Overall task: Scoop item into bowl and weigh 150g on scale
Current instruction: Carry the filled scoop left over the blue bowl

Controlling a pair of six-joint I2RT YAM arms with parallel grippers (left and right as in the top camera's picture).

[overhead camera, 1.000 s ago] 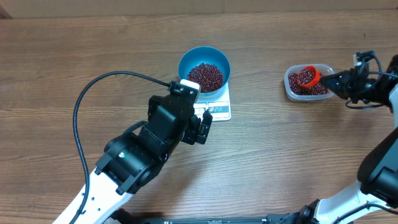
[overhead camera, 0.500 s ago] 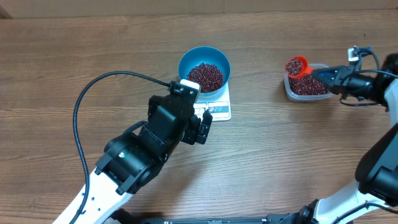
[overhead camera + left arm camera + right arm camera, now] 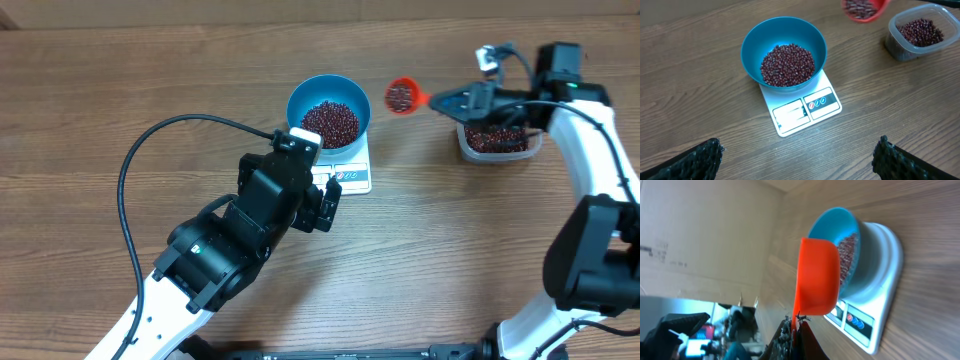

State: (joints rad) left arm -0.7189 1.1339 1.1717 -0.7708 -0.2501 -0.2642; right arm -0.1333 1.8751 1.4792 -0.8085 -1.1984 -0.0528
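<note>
Overhead straight down; both wrist views toward scale (image 3: 802,107).

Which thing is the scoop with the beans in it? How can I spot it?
Find the blue bowl on the white scale in the middle of the wooden table. Between it and the clear tub, the right hand holds the scoop up in the air. It is the only bright orange-red thing, a small round cup full of dark red beans.

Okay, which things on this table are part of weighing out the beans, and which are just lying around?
Part of the job: beans, blue bowl, scale, orange scoop loaded with beans, clear tub of beans, right end effector gripping the scoop.
Just there: black cable, left end effector, open and holding nothing.
</note>
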